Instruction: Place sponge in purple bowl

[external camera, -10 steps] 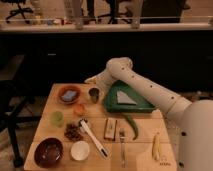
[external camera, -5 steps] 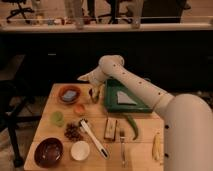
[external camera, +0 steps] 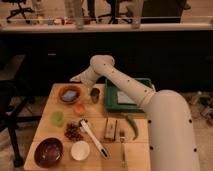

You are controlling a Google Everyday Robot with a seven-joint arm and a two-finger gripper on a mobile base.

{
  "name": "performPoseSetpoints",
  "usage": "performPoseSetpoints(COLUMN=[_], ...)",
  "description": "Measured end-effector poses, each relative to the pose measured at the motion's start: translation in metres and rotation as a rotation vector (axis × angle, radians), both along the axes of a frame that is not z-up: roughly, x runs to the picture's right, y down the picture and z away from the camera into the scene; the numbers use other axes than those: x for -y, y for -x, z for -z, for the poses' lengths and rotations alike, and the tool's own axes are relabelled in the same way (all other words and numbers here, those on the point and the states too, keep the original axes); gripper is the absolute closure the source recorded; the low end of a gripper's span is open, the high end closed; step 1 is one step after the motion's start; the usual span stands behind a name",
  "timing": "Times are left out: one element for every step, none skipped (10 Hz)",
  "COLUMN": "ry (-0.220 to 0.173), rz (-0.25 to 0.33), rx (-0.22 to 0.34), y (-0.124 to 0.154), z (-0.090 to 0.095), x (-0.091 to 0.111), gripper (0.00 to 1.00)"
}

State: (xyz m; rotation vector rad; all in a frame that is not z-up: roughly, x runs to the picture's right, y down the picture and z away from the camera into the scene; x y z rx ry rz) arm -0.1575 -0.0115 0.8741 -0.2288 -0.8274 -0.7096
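Note:
The sponge [external camera: 70,94] is a small light blue-grey block lying inside the orange-brown bowl [external camera: 62,96] at the table's back left. The purple bowl [external camera: 48,152] is dark maroon, stands at the front left corner and holds nothing that I can see. My gripper [external camera: 77,79] is at the end of the white arm, just above and behind the orange-brown bowl, a little above the sponge. It is far from the purple bowl.
A dark cup [external camera: 94,95] stands right of the orange-brown bowl. A green tray [external camera: 142,104] holds a grey wedge [external camera: 123,97]. Also on the wooden table [external camera: 140,155] are a small white bowl [external camera: 80,150], a brown block [external camera: 110,128], a green pepper [external camera: 133,125], a white utensil [external camera: 93,136] and a fork [external camera: 122,146].
The arm has swung left from over the green tray, and the gripper now hovers by the orange-brown bowl. The sponge and bowls have not moved.

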Motion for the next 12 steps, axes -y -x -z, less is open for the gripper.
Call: performPoseSetpoints(ry=[0.009,0.017,0.024,0.031,0.036,0.039,0.041,0.042,0.043,0.044,0.045,0.045], rz=[0.012,0.022,0.031,0.042,0.053,0.06,0.069,0.078,0.084,0.094,0.099,0.102], rx=[0.012,0.022,0.029,0.04,0.051,0.058,0.063,0.07,0.074,0.079,0.084,0.085], y=[0.01,0.018,0.023,0.031,0.038,0.044,0.048,0.055,0.059,0.065,0.07,0.072], z=[-0.005,-0.009,-0.013,-0.017,-0.02,-0.022,-0.023,-0.024,-0.025,-0.026,-0.027,-0.028], x=[-0.003,-0.005,-0.007,-0.008,-0.008,-0.008,-0.007,-0.006,-0.006,-0.005,-0.005,-0.006], gripper=[0.2,0.2,0.2,0.2,0.2,0.2,0.2,0.2,0.2,0.2,0.2,0.2])
